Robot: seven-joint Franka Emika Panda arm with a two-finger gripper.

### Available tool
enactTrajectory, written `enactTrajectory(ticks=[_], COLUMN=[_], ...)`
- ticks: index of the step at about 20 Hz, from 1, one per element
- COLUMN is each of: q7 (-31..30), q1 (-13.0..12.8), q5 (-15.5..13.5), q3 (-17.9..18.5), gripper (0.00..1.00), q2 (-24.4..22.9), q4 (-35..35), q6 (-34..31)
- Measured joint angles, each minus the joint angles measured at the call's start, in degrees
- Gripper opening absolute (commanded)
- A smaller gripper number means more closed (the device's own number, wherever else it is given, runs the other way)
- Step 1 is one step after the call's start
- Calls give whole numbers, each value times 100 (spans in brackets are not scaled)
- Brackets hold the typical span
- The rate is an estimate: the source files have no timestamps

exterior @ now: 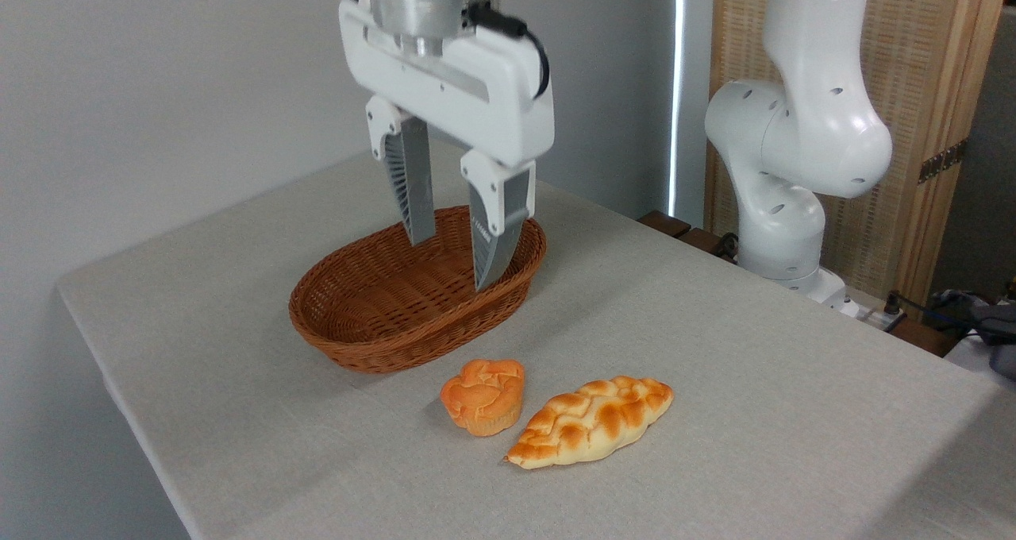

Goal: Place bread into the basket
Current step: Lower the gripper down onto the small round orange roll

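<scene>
Over the far half of the basket hangs the gripper, its fingers spread fully apart and gripping nothing — two grey ribbed wedges in white mounts, tips pointing down into the bowl's airspace. From this angle I cannot tell whether the tips clear the rim or dip just inside it.

The basket sits near the middle of the worktop, an oval of reddish-brown wicker, shallow, tight weave, rolled rim. Its hollow is bare.

At about 5 o'clock from the basket, just beside its near rim but apart from it, sits the bread — a small round bun, orange-golden, lumpy folded top, paler ridged base, resting on the cloth. Touching or all but touching it at 3 o'clock lies the braided loaf, longer, leaf-shaped, glossy golden with browned ridges, angled from 8 o'clock up toward 2.

Room to move: open cloth runs wide at 3 and 4 o'clock of the loaf, and a broad strip lies at 9 o'clock of the basket before the worktop's left edge drops away. Open cloth also lies at 7 o'clock of the bun. The covering is a pale grey, fine-grained fabric, smooth and flat.

At 2 o'clock, off the worktop's far edge, stands the arm's white base, rounded glossy joints against a slatted wooden panel.
</scene>
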Motion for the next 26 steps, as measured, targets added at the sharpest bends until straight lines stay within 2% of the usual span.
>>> enactTrajectory(ticks=[3,5,17,26], q7=[0,0,2,2], q1=[9,10,-53,-87], q5=[4,4,4,0], q3=[0,-1,-195,-205], gripper=[100,100,100,100], q2=[78,156,1195,1282], q4=[-350,-536,-759,-967], q6=[514,632,669,669])
